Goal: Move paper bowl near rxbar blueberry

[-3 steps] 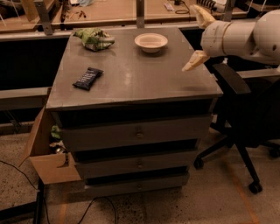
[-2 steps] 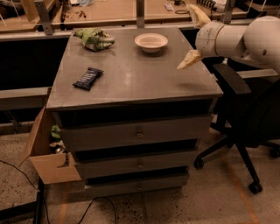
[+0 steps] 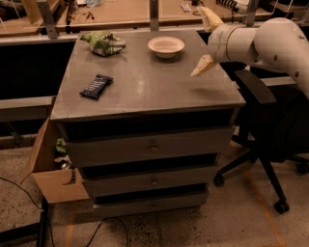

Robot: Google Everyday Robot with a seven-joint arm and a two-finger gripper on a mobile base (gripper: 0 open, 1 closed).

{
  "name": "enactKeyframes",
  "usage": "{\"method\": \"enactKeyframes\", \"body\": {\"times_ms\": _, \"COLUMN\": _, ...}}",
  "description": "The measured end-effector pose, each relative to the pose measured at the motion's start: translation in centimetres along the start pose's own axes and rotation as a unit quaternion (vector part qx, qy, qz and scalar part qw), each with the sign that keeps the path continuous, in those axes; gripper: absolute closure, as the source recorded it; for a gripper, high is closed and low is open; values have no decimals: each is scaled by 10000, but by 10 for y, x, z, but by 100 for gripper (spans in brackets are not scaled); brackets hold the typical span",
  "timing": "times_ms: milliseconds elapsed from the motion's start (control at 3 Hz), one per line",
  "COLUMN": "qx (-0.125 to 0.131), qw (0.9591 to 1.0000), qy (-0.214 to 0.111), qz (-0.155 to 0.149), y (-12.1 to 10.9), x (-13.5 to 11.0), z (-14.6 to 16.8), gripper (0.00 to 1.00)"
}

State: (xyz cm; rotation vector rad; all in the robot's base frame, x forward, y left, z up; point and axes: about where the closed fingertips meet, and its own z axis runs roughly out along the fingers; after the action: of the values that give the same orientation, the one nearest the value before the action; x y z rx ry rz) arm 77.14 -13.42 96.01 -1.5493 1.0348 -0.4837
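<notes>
The cream-white paper bowl [image 3: 166, 46] sits upright at the back middle of the grey cabinet top [image 3: 145, 87]. The rxbar blueberry [image 3: 96, 86], a flat dark bar with white lettering, lies at the left front of the top, well apart from the bowl. My gripper [image 3: 206, 42] hangs over the right side of the top, to the right of the bowl and not touching it. Its two pale fingers [image 3: 203, 65] are spread wide apart and hold nothing.
A green and white wrinkly snack bag [image 3: 103, 42] lies at the back left corner. The cabinet has drawers [image 3: 150, 148] below. A black office chair [image 3: 263, 120] stands to the right, an open cardboard box [image 3: 50, 169] to the lower left, wooden benches [image 3: 116, 9] behind.
My gripper and arm have shifted a little to the left, over the cabinet's right side and closer to the bowl. The bowl, bar and bag have not moved.
</notes>
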Motion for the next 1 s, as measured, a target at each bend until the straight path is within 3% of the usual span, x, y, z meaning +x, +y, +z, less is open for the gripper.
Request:
{"method": "enactKeyframes", "body": {"times_ms": 333, "qx": -28, "qw": 10000, "qy": -4, "qz": -49, "y": 0, "x": -1, "z": 7, "gripper": 0}}
{"method": "enactKeyframes", "body": {"times_ms": 667, "qx": 85, "qw": 9999, "qy": 55, "qz": -138, "y": -6, "x": 3, "z": 40, "gripper": 25}}
{"method": "enactKeyframes", "body": {"times_ms": 1000, "qx": 59, "qw": 9997, "qy": 37, "qz": -227, "y": -12, "x": 6, "z": 59, "gripper": 30}}
